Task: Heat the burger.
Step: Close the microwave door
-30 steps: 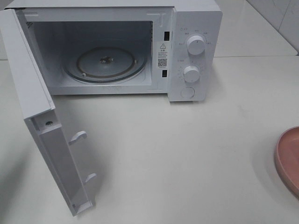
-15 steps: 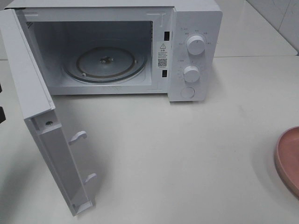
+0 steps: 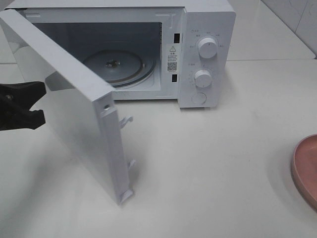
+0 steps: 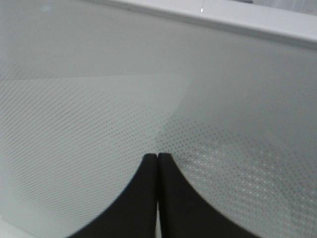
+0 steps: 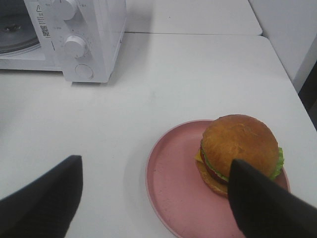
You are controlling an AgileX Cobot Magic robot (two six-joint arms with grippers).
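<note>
- since half a second ago the microwave door [image 3: 74, 106] has swung from wide open to about half shut, and the left claw [image 3: 34, 104] has come into the high view at the door's outer face.
- left claw: its two dark fingertips [image 4: 157, 163] are pressed together with no gap between them, and the tip sits against the dotted window of the door's outer side.
- microwave [image 3: 205, 54]: white, standing on the white surface [image 3: 208, 163]; the cavity is still partly visible past the door, with the glass turntable [image 3: 119, 64] bare inside.
- two round knobs [image 3: 207, 47] and a round button sit on the panel on the side of the microwave away from the door hinge.
- burger [image 5: 240, 148]: outside the microwave, well apart from it, on the pink plate [image 5: 173, 183] on the knob side; it rests toward one edge of the plate.
- right claw [image 5: 156, 198]: spread wide, hanging over the plate, one finger [image 5: 262, 203] close beside the burger, pinching nothing.
</note>
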